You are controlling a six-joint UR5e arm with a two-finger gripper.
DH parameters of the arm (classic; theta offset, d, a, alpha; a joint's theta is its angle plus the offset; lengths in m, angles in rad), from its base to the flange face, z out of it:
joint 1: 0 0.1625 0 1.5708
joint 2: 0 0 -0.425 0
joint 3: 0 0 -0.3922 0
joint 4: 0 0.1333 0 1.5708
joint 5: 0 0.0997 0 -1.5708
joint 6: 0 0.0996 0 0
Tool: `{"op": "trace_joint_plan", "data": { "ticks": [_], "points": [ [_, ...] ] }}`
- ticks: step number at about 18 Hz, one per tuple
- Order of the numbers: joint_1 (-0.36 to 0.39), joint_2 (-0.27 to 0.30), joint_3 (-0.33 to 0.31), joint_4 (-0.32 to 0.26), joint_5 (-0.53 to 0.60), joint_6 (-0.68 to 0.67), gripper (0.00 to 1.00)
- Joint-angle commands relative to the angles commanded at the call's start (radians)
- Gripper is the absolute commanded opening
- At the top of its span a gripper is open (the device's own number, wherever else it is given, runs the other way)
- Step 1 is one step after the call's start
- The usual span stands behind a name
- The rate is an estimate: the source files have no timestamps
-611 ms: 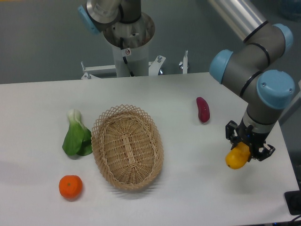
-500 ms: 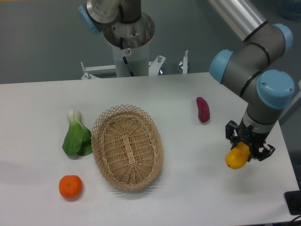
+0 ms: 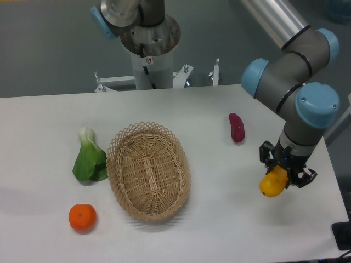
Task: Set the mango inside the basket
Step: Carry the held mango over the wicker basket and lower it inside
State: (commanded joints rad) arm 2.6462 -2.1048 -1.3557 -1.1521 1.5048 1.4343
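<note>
We see the mango (image 3: 272, 184) held between the closed jaws of the gripper (image 3: 278, 174), at the right side of the surface (image 3: 219, 208) and, as it seems, a little above it. So the grasp is done. What is left, in our judgement, is the carry to the left and the release, because the basket (image 3: 148, 171) stands well apart and has nothing inside. The sweet potato (image 3: 236, 127) lies between them, further back.

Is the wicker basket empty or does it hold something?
Empty: the wicker basket shows only its bare woven bottom. The mango is in the tool.
</note>
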Motion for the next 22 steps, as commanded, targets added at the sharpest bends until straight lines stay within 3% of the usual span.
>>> {"op": "trace_joint_plan", "data": {
  "ticks": [3, 8, 12, 18, 22],
  "points": [
    [-0.028, 0.069, -0.127, 0.103, -0.008, -0.046, 0.50],
    [-0.116, 0.164, -0.272, 0.144, -0.008, -0.077, 0.50],
    [-0.221, 0.209, -0.316, 0.147, -0.009, -0.153, 0.50],
    [-0.363, 0.207, -0.335, 0.154, 0.002, -0.274, 0.53],
    [-0.434, 0.210, -0.381, 0.181, 0.005, -0.292, 0.53]
  ]
}}
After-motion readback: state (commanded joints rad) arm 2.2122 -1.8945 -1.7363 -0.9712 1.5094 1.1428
